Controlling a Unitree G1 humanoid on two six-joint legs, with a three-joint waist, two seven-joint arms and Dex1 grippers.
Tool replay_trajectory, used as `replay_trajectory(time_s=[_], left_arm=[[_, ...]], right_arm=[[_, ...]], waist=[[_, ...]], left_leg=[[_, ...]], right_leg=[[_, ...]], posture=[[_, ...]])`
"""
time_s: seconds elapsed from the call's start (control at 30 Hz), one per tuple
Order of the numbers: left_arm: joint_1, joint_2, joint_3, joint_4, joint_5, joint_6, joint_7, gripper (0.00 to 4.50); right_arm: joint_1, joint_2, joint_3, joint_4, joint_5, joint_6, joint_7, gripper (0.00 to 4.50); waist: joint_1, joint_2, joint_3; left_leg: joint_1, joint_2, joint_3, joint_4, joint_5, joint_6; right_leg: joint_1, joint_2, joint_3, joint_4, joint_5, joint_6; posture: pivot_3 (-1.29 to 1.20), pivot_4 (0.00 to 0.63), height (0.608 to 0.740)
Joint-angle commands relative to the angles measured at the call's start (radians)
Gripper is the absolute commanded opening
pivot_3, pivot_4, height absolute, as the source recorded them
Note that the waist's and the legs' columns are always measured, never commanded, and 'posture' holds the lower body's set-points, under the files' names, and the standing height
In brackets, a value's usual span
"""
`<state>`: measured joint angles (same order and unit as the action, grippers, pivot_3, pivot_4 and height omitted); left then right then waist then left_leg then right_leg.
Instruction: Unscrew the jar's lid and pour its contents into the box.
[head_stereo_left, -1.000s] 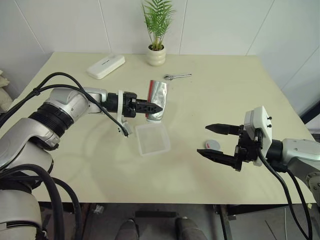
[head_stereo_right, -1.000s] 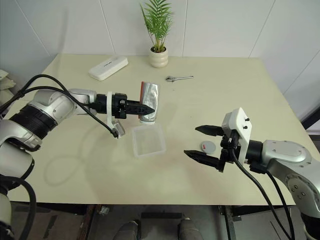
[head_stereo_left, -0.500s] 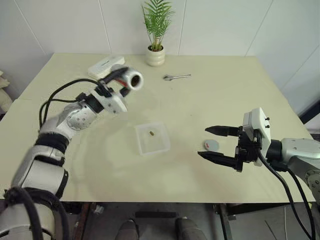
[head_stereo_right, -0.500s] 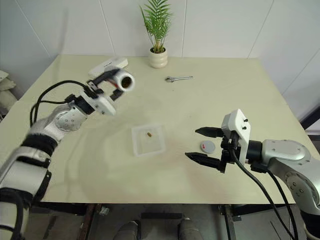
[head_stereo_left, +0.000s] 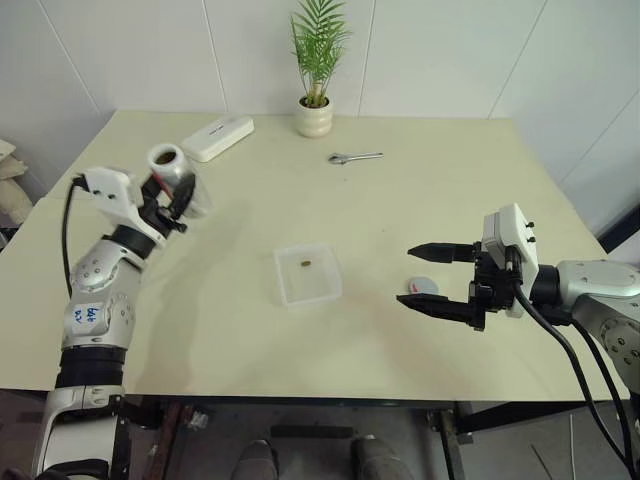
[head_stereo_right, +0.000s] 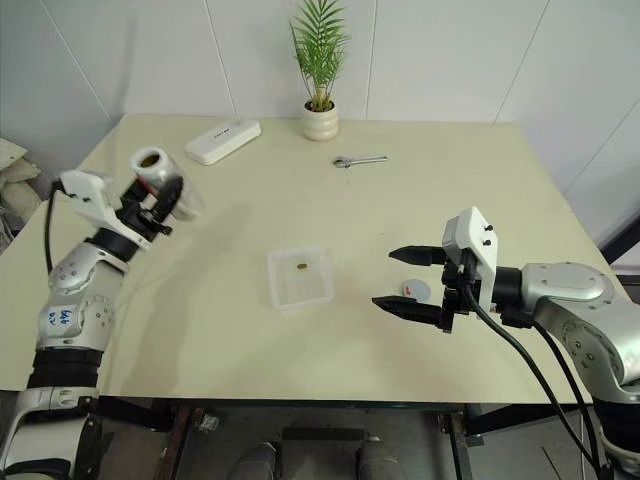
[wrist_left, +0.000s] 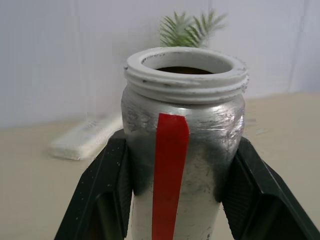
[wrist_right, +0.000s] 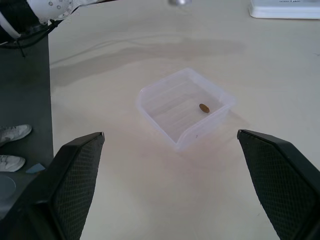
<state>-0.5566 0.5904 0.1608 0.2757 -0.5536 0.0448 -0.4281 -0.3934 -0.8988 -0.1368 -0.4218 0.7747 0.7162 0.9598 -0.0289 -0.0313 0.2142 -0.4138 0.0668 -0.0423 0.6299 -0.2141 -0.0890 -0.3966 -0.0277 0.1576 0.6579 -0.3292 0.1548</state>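
Over the table's left side, the left gripper (head_stereo_left: 170, 200) holds the jar (head_stereo_left: 172, 172) upright and well clear of the box (head_stereo_left: 308, 274), its two fingers clamped on the silvery body to either side of the red stripe, as the left wrist view shows. A second ago that same jar was tipped mouth-down just above the box; half a second ago it was already swinging away to the left, mouth turned toward the camera, and now it stands mouth-up again with the threaded white rim bare. What has changed in the box matters most: a small brownish bit (head_stereo_left: 305, 264) lies on its clear floor, where nothing could be seen while the jar covered it. That suggests the pour is done. Nothing can be made out in the dark of the jar's mouth, so whether it is fully empty cannot be told. On the right side the lid (head_stereo_left: 424, 287) lies flat on the table, red mark up, between the two wide-spread fingers of the right gripper (head_stereo_left: 420, 277), which hovers around it without touching it. What seems left is only to set the jar down somewhere safe.
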Motion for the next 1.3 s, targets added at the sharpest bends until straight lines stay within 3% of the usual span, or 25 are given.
replay_trajectory(time_s=[0.03,0.13,0.33,0.63,0.9,1.3], left_arm=[[-0.004,-0.016,-0.031,-0.029,0.002,0.007,-0.158,1.96],[-0.022,-0.043,-0.004,0.017,-0.011,0.058,-0.188,1.96],[-0.048,-0.027,0.0,0.101,0.076,0.059,-0.226,1.96],[-0.071,-0.004,0.031,0.153,0.118,0.066,-0.273,1.96],[-0.072,0.016,0.042,0.159,0.146,0.094,-0.296,4.48],[0.005,0.083,0.066,0.036,0.131,0.178,-0.355,4.48]], right_arm=[[-0.032,0.007,-0.002,0.005,-0.005,-0.028,0.022,4.49],[-0.038,0.007,-0.004,0.013,-0.009,-0.027,0.027,4.49],[-0.002,-0.009,-0.032,-0.003,-0.005,-0.025,0.028,4.49],[0.046,-0.035,-0.075,-0.028,0.022,0.002,0.029,4.49],[0.03,-0.035,-0.079,-0.013,0.005,-0.01,0.031,4.5],[0.009,-0.048,-0.073,0.015,-0.011,-0.018,0.056,4.5]], waist=[[-0.002,0.0,0.0],[-0.004,0.0,0.0],[-0.016,0.0,0.0],[-0.022,0.0,0.0],[-0.027,0.0,0.0],[-0.026,0.0,0.0]], left_leg=[[0.002,0.0,0.0,0.0,0.0,0.0],[0.003,0.0,0.001,-0.001,0.0,0.0],[0.005,0.0,0.001,-0.006,0.0,0.0],[0.006,0.0,0.001,-0.012,-0.001,0.0],[0.006,0.0,0.001,-0.013,-0.001,0.0],[0.006,0.001,0.001,-0.018,-0.001,0.0]], right_leg=[[0.002,0.0,0.0,-0.002,0.0,0.0],[0.005,0.0,0.001,-0.006,-0.002,-0.009],[0.004,0.0,0.001,-0.005,0.001,-0.002],[0.002,0.0,0.001,-0.006,0.0,-0.002],[0.002,0.0,0.001,-0.006,0.0,-0.002],[0.002,0.0,0.001,-0.012,0.0,-0.003]], posture=[[0.0,0.15,0.74],[0.0,0.15,0.74],[0.0,0.15,0.74],[0.0,0.15,0.74],[0.0,0.15,0.74],[0.0,0.15,0.74]])
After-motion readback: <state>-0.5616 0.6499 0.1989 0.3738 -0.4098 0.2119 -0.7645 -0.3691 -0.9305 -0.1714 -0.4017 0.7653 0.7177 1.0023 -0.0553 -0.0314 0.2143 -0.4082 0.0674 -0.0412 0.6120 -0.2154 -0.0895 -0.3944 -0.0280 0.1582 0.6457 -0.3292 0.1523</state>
